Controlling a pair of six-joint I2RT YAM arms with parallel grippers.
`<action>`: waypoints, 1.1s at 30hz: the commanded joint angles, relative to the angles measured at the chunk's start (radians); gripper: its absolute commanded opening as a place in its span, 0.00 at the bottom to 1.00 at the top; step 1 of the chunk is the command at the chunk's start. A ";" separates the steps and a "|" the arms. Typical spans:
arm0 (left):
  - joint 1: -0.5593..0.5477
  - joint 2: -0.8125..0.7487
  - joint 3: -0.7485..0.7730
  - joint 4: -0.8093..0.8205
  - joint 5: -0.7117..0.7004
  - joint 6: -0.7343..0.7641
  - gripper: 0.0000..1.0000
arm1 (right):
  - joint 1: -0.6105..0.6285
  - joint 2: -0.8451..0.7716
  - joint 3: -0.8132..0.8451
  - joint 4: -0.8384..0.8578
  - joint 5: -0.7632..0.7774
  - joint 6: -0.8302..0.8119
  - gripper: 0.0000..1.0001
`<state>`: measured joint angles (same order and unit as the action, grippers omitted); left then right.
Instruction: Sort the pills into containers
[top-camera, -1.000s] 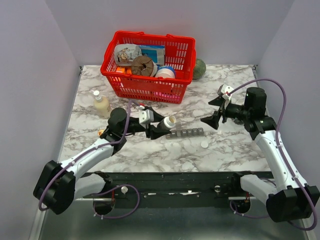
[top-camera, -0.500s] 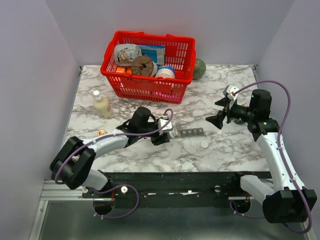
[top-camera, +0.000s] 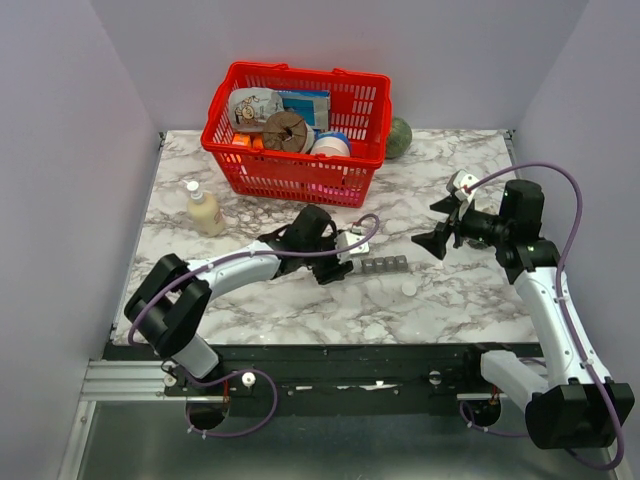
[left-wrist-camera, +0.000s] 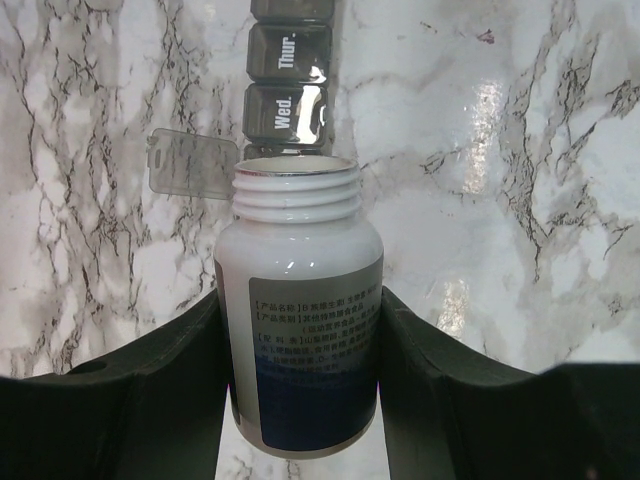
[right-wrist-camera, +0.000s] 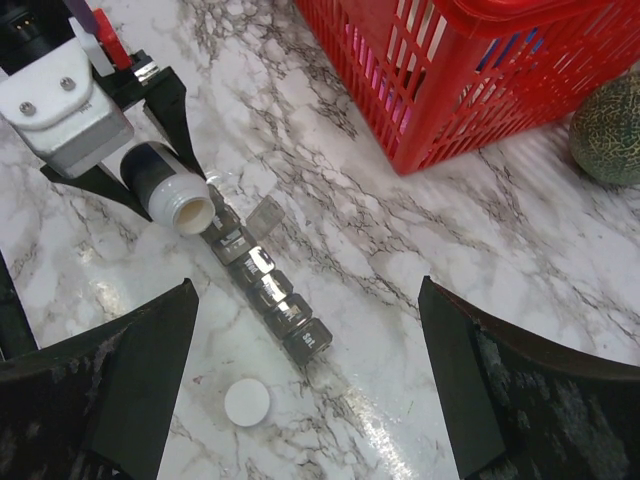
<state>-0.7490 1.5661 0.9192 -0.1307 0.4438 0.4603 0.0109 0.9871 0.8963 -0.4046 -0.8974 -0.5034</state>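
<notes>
Left hand (left-wrist-camera: 302, 335): clenched on a white bottle (left-wrist-camera: 298, 235), one finger on each side of the label. Bottle uncapped and tipped over, mouth at the left end of the containers (top-camera: 380, 265).

Containers: dark grey strip of small lidded boxes in a row, flat on the table (top-camera: 470, 300), about midway between the two hands. Lids marked "Wed." and "Thur." readable in the left wrist view. One grey lid (left-wrist-camera: 192, 165) flipped open, just beside the bottle's neck — the box it belongs to hidden behind the bottle. Contents of bottle and boxes: cannot tell.

Right hand (top-camera: 433, 226): released, fingers spread wide, nothing between them. Hangs to the right of the strip, apart from it.

White round cap (top-camera: 408, 288): flat on the table, near the strip's right end, on the side toward the arm bases.

Red basket (top-camera: 290, 178): at the back of the table, filled with assorted goods.

Green ball (top-camera: 399, 138): just beside the basket's right end.

Small cream bottle (top-camera: 203, 208): upright at the left — well apart from the strip.
</notes>
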 joint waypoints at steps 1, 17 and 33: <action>-0.029 0.035 0.059 -0.115 -0.120 -0.040 0.00 | -0.006 -0.018 -0.002 -0.014 0.009 -0.017 1.00; -0.075 0.175 0.214 -0.300 -0.257 -0.066 0.00 | -0.031 -0.022 0.000 -0.022 0.003 -0.017 1.00; -0.115 0.250 0.362 -0.487 -0.346 -0.066 0.00 | -0.034 -0.011 0.004 -0.028 -0.001 -0.020 1.00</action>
<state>-0.8490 1.7866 1.2255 -0.5362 0.1566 0.3962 -0.0151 0.9745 0.8963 -0.4080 -0.8982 -0.5095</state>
